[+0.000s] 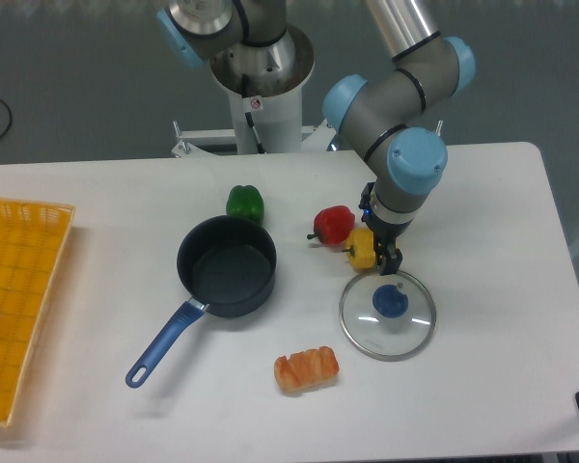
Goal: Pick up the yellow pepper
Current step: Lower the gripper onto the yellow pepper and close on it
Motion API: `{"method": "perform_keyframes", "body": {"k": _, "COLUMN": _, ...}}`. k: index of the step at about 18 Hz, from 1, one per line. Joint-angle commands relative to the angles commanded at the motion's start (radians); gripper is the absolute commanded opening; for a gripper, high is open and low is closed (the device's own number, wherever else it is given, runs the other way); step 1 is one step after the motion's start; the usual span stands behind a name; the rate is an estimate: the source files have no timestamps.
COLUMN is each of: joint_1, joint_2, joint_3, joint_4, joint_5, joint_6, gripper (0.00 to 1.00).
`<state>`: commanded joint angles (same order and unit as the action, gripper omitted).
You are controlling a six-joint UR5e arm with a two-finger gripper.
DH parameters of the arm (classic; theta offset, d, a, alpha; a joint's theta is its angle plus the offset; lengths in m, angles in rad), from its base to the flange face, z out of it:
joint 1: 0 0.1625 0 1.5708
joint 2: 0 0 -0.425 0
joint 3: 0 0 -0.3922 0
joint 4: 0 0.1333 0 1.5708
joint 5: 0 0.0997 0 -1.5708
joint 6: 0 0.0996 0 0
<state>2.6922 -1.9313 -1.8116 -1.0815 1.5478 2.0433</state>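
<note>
The yellow pepper [361,248] shows against the white table [482,222], just right of the red pepper [334,224] and behind the glass lid [387,313]. My gripper [374,251] comes down on it from above. One dark finger [390,258] shows on the pepper's right side. The other finger shows above the pepper. The jaws are open over the pepper. I cannot tell whether the pepper touches the table.
A green pepper [244,204] lies behind the dark pot [227,265], whose blue handle [162,347] points to the front left. An orange pastry [307,368] lies in front. A yellow basket [14,299] fills the left edge.
</note>
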Motion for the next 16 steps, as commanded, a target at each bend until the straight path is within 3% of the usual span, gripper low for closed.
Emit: {"method": "perform_keyframes", "body": {"k": 16, "joint_1": -0.006, "joint_2": -0.014, "joint_3": -0.008, "joint_4": 0.0, "joint_5": 0.024, "joint_6": 0.005, "gripper": 1.0}}
